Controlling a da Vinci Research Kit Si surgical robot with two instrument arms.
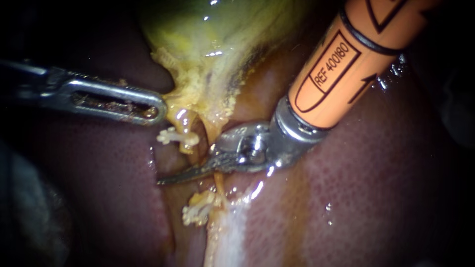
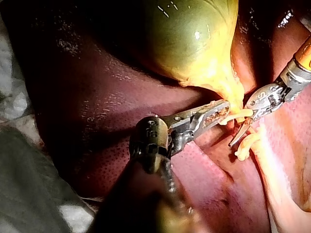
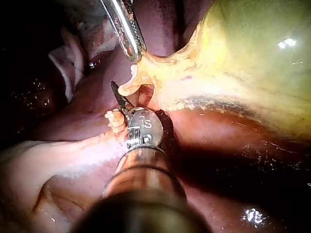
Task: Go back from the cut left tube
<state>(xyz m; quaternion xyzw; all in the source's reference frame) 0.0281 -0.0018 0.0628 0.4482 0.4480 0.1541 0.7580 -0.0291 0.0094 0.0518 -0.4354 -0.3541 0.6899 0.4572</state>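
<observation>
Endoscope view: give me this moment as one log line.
left instrument shut on gallbladder | right instrument jaws shut, between left tube cut ends

Printed label and arrows, orange shaft (image 1: 346, 59) of right instrument (image 1: 198, 171)

Right instrument (image 1: 173, 178) lies between the tube's stumps (image 1: 178, 137); left instrument (image 1: 151, 108) touches the gallbladder (image 1: 208, 54).

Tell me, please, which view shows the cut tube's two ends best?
The endoscope view: the upper end and lower end show whole, with the right instrument between them. The left wrist view shows both from farther off; the right wrist view partly hides the lower.
</observation>
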